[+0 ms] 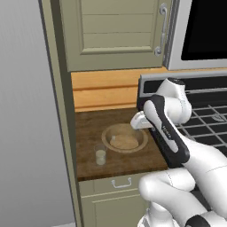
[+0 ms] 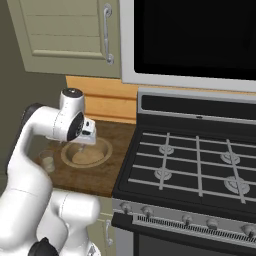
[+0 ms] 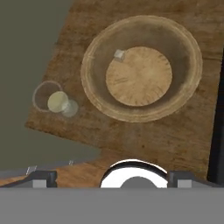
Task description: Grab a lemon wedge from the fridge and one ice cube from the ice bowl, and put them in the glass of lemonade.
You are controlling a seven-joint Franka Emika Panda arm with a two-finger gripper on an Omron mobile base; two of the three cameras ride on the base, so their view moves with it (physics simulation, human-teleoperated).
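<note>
The ice bowl (image 3: 94, 94), a shallow tan dish, sits on a dark wooden counter (image 3: 144, 140). One small pale ice cube (image 3: 119, 54) lies on its inner slope beside a round pale mound. The glass of lemonade (image 3: 54, 99), a small clear tumbler with yellowish liquid, stands close to the bowl near the counter's edge. My gripper (image 3: 113, 176) hangs above the bowl, open, its tips wide apart with nothing between them. The glass (image 1: 100, 156) sits to the left of the white hand (image 2: 88, 131). The lemon wedge is out of view.
A black gas stove (image 2: 200, 165) borders the counter on the right, under a microwave (image 2: 200, 40). Olive wall cabinets (image 1: 115, 31) hang above. A tall olive panel (image 1: 62, 111) closes the counter's left side, with a flat light-grey face (image 1: 26, 111) beyond; I cannot tell if that is the fridge.
</note>
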